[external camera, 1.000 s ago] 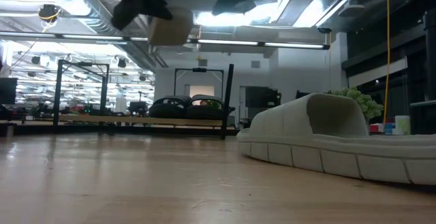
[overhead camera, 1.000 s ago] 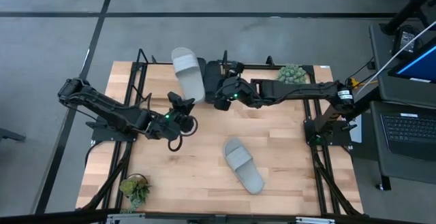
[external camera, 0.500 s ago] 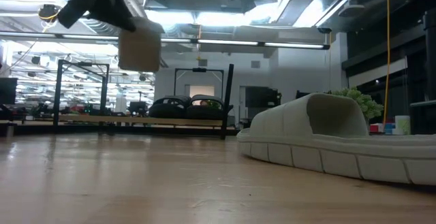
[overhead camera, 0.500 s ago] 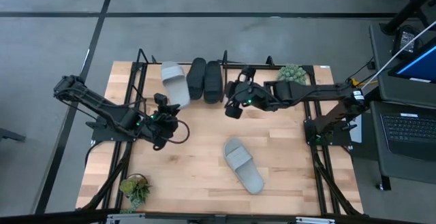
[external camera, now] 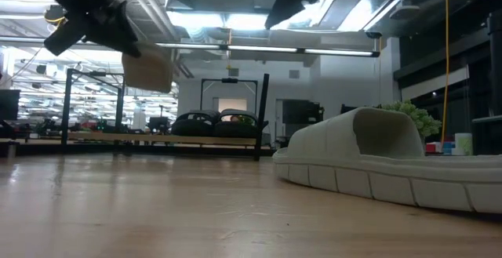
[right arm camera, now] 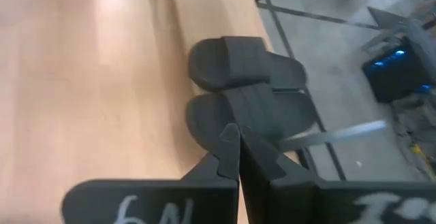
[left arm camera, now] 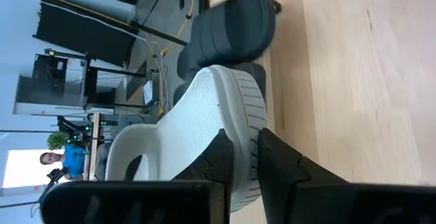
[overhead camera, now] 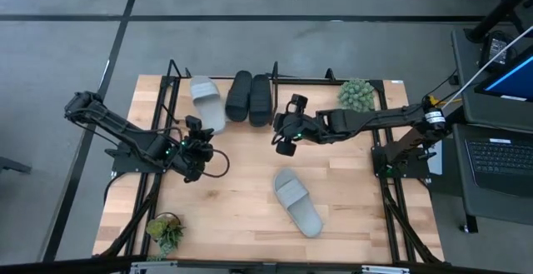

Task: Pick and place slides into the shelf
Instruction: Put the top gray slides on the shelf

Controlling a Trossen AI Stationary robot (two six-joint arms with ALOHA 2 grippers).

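Slides: left gripper [overhead camera: 196, 137] clamps one pale grey slide [overhead camera: 206, 102] by its edge at the shelf [overhead camera: 171, 81]; right gripper [overhead camera: 283, 141] closed, holding nothing.

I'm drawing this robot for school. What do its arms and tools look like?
Both arms are black and jointed. The left arm has a looping black cable and tiny green lights by the left tool. The right arm has a white band; the right tool has pointed black fingers and white scrawled marks.
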